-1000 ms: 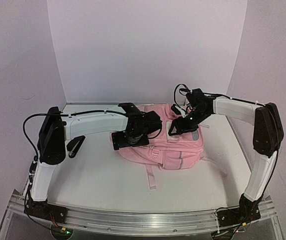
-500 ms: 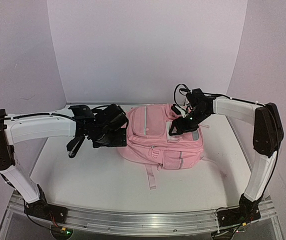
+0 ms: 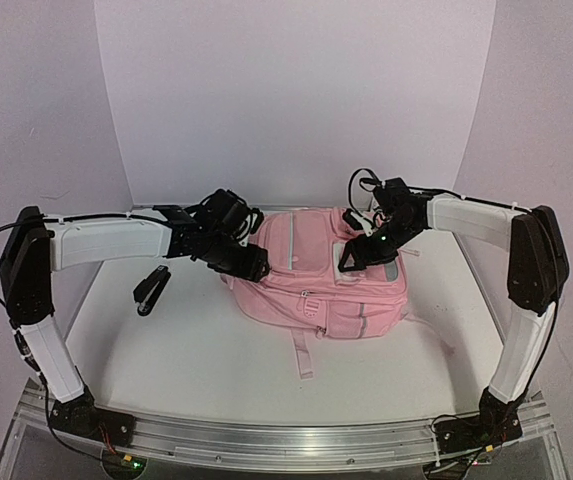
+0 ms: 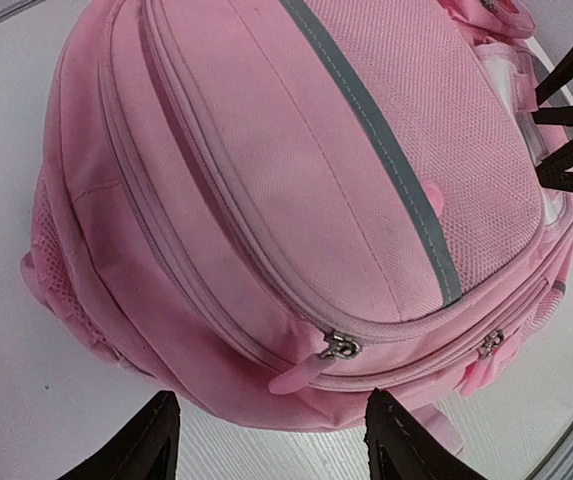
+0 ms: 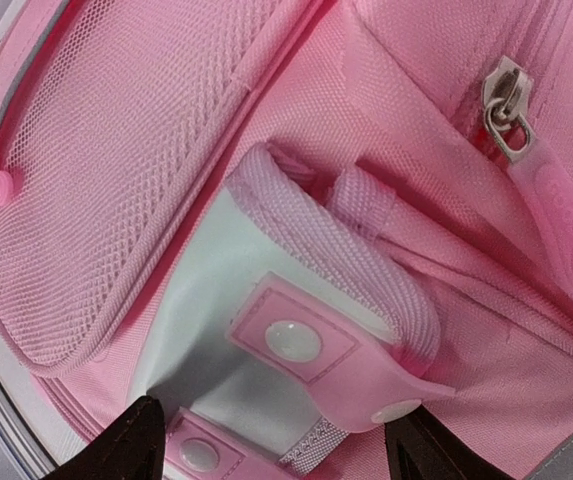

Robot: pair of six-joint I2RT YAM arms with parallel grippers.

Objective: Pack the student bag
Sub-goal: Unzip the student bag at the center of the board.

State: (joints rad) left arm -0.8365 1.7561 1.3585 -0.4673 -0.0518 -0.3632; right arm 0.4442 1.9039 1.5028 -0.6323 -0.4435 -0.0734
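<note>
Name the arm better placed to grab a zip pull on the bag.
Left, probably: the left hand, open, frames a zip pull on the student bag; the right hand sits over a snap flap.

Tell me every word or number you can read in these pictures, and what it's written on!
None of the views shows any text that can be read.
On the student bag: no printed words, logo or numbers show on its pink fabric.
On the pink zip pull in the right wrist view: faint raised marks, too blurred to read.
</note>
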